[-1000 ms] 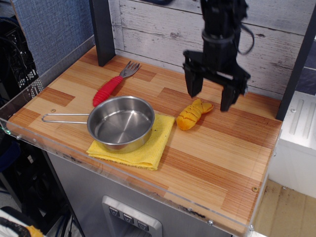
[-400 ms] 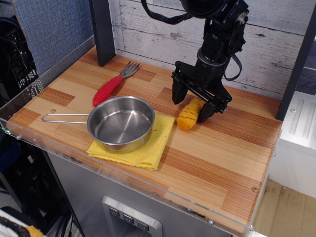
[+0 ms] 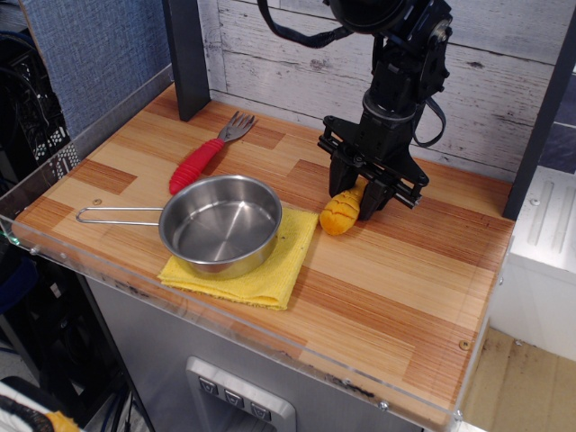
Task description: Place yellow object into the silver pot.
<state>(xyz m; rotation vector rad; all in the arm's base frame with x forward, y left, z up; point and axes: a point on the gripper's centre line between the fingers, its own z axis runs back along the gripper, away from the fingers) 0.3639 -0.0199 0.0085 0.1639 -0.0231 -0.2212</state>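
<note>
The yellow object is a small orange-yellow striped toy lying on the wooden table right of the pot. My black gripper is down over its far end with the fingers closed against it on both sides. The near striped end sticks out toward the front left and seems to rest on the table. The silver pot stands empty on a yellow cloth at the front left, its wire handle pointing left.
A fork with a red handle lies behind the pot. A dark post stands at the back left and another at the right edge. A clear acrylic rim runs along the table's front.
My gripper came down from above the toy, moved left over its far end, and its fingers closed from wide open onto the toy. The toy shifted slightly.
</note>
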